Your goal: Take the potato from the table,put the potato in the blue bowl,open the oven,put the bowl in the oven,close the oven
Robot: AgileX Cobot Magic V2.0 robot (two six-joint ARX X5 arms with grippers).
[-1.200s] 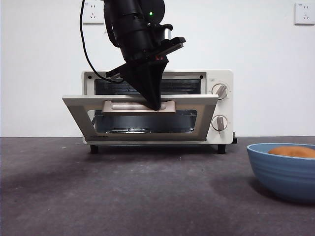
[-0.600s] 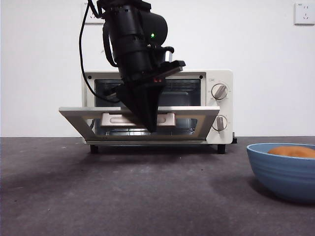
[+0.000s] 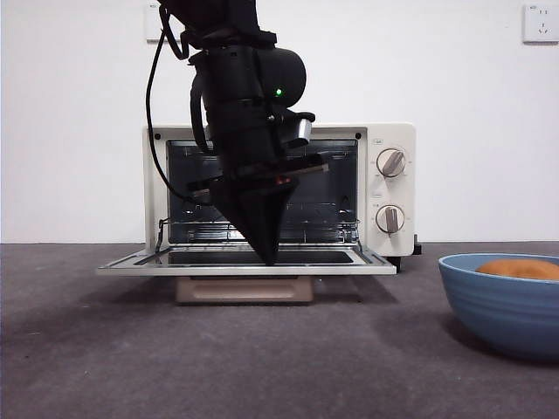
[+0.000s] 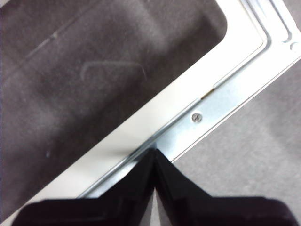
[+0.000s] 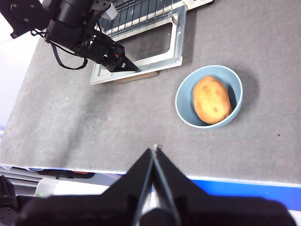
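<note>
We see the oven (image 3: 279, 196) with its door (image 3: 244, 260) lying flat open; the left gripper (image 3: 266, 253), jaws together, touches the door's front edge. The potato (image 5: 212, 100) sits in the blue bowl (image 5: 188, 113), right of the oven. The right gripper (image 5: 154, 149), jaws together, hangs well away.

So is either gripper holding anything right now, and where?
Nothing is held. The left gripper, shut, presses its tip on the oven door's inner frame; the right gripper waits shut.
</note>
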